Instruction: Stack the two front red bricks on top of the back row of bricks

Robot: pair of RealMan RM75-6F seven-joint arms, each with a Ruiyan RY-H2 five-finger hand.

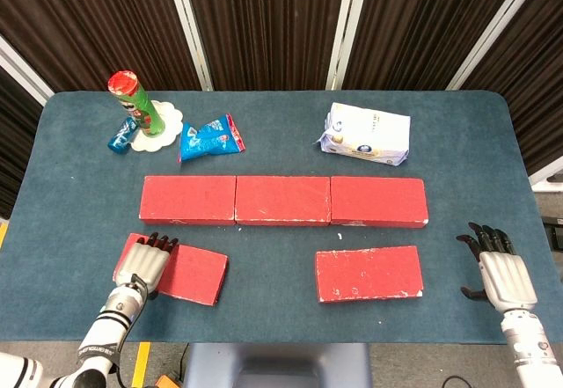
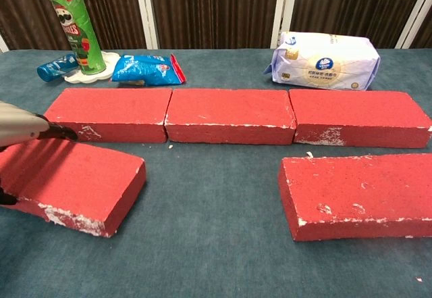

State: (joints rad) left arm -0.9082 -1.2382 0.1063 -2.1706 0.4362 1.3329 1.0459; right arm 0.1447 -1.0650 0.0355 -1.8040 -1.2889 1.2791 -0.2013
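Three red bricks form the back row (image 1: 283, 200) (image 2: 229, 114) across the middle of the blue table. The front left brick (image 1: 189, 274) (image 2: 74, 176) lies skewed near the table's front left. My left hand (image 1: 141, 265) (image 2: 17, 128) grips its left end, fingers over the top. In the chest view the brick's near edge looks slightly raised. The front right brick (image 1: 368, 274) (image 2: 358, 193) lies flat in front of the row's right end. My right hand (image 1: 501, 269) hangs open above the table, well to the right of that brick, holding nothing.
At the back left are a green chips can (image 1: 136, 102) (image 2: 75, 28) standing on a white doily, a small blue can (image 1: 120, 133) lying beside it, and a blue snack bag (image 1: 209, 136) (image 2: 147, 69). A white tissue pack (image 1: 365, 134) (image 2: 327, 53) lies behind the row's right end.
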